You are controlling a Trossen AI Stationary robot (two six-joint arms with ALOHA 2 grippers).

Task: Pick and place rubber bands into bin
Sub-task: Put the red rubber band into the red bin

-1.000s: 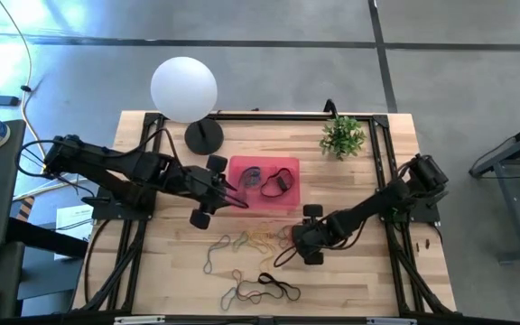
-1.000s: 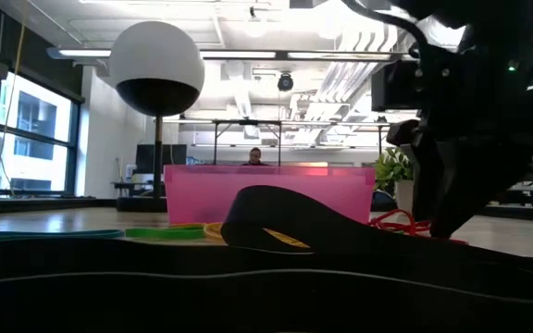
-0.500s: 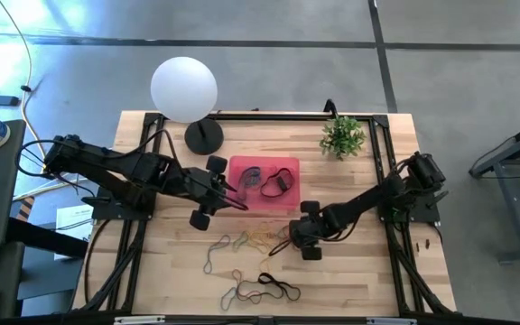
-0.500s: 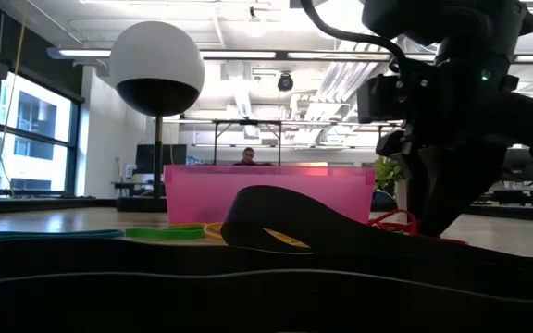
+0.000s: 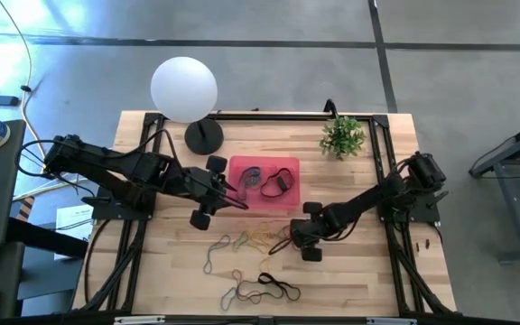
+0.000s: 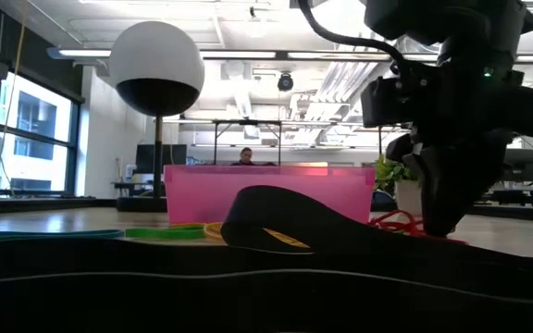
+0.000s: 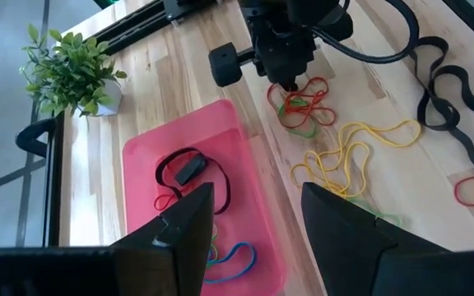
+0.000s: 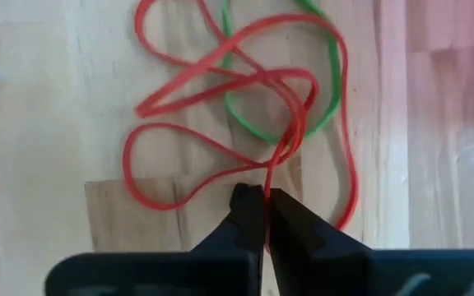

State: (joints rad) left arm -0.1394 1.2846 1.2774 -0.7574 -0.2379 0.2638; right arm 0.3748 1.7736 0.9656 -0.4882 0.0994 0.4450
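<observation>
The right gripper (image 8: 266, 215) is pressing down on the surface (image 5: 368, 280) just off the bin's (image 5: 289, 202) 5 o'clock corner, its fingers pinched together on a strand of the red rubber band (image 8: 220, 90). That red band is lying tangled with a green rubber band (image 8: 323, 90), so a lift is likely dragging the green one along or shedding it partway.

The left gripper (image 5: 227, 191) is hovering at the bin's 9 o'clock edge with its fingers spread apart and nothing between them. Inside the bin, a black rubber band (image 7: 189, 171) and a blue rubber band (image 7: 235, 260) are already resting.

The remaining loose bands are sitting at 6 o'clock from the bin: yellow rubber bands (image 7: 354, 150) nearest, and long black rubber bands (image 5: 278, 287) closer to the surface's front edge.

These loops are looking very light, limp and stretchy, so a held one is probably dangling and swinging, not keeping shape. Pinching a single strand where it stands clear of its neighbours seems best; a grip at a crossing is risking two bands, and rubber on wood may be clinging slightly.
</observation>
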